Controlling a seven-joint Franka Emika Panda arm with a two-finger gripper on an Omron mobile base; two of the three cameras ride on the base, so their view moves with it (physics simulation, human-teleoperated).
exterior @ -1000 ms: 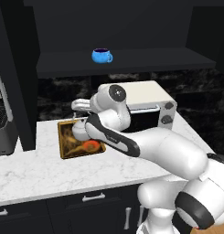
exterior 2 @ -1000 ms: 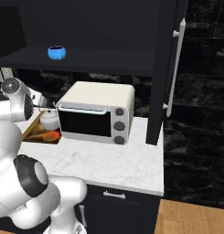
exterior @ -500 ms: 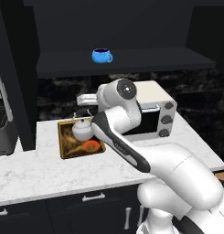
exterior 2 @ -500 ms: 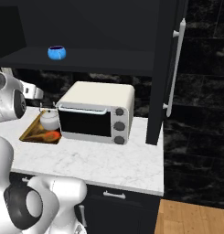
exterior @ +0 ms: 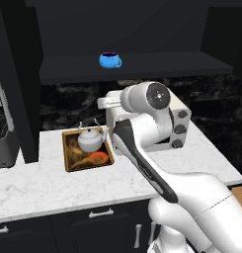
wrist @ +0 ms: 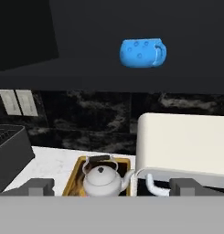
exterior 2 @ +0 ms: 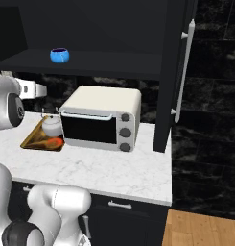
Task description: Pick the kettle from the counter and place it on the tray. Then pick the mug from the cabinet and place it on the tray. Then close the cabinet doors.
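Above the open jaws, the mug (wrist: 141, 53) sits shelved.

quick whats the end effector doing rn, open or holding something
End effector: open, holding nothing; the small silver-white kettle sits on the wooden-rimmed tray.

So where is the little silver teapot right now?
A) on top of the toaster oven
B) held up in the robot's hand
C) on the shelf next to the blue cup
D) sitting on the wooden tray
D: the kettle sits on the tray on the counter, left of the toaster oven, while the mug stands alone up on the cabinet shelf and the gripper is open and empty.
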